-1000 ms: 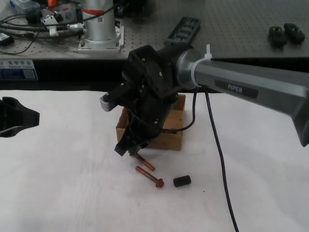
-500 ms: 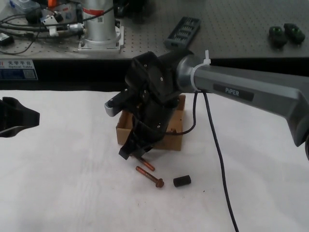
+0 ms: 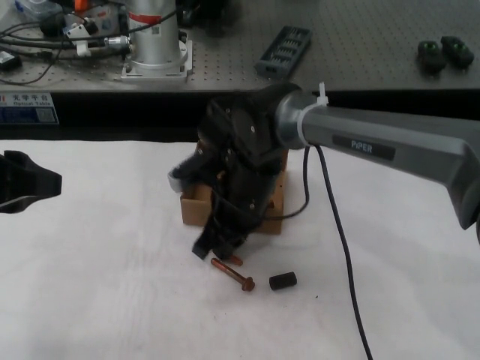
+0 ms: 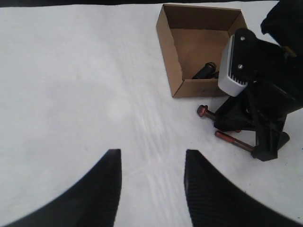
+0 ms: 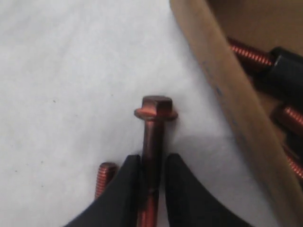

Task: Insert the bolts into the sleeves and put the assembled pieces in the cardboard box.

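Observation:
My right gripper (image 5: 153,161) is part open around the shaft of a copper bolt (image 5: 155,109) that lies on the white cloth just in front of the cardboard box (image 5: 222,99). In the high view this gripper (image 3: 214,246) points down at the box's (image 3: 193,208) front edge. A second bolt (image 3: 233,274) lies beside it, and its threaded end (image 5: 105,176) is near my fingers. A black sleeve (image 3: 283,282) lies to the right of that bolt. Assembled pieces (image 4: 204,71) rest inside the box (image 4: 170,52). My left gripper (image 4: 152,175) stands open, far to the left (image 3: 34,186).
The right arm's black cable (image 3: 341,247) trails across the cloth toward the front. Behind the cloth is a perforated bench with a metal post (image 3: 156,34), wires and a black tray (image 3: 283,46). Open cloth lies to the left and front.
The right gripper has shifted a little to the right and lower, covering the bolt nearest the box. The left arm, the second bolt and the sleeve have not moved.

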